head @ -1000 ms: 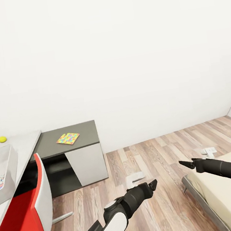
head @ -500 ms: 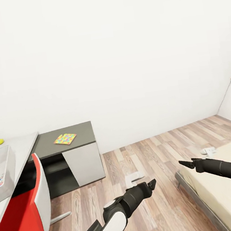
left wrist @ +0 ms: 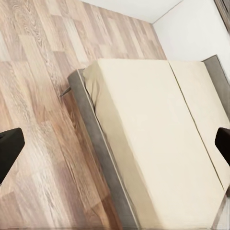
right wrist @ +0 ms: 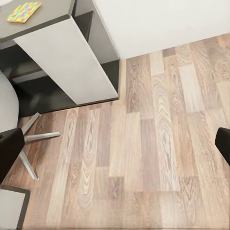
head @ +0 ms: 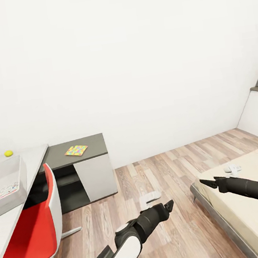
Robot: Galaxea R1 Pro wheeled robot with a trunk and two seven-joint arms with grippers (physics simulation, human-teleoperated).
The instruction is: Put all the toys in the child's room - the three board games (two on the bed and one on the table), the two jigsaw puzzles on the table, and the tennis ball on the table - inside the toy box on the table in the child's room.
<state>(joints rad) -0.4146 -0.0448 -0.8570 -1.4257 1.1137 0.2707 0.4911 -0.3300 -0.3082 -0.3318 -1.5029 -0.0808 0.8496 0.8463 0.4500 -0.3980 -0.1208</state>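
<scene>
The toy box (head: 8, 189) on the table (head: 32, 156) holds one printed board game (head: 5, 191); the tennis ball (head: 9, 153) behind it and a jigsaw puzzle (head: 76, 150) on the dark section are still out (work remains). Left gripper (head: 170, 205) and right gripper (head: 202, 183) hang spread and empty, the bed (head: 245, 211) at right

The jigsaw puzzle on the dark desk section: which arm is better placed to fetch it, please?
Probably the left. The jigsaw puzzle lies on the robot's left; the left tool is nearer, while the right tool hangs by the bed. Both seem empty.
</scene>
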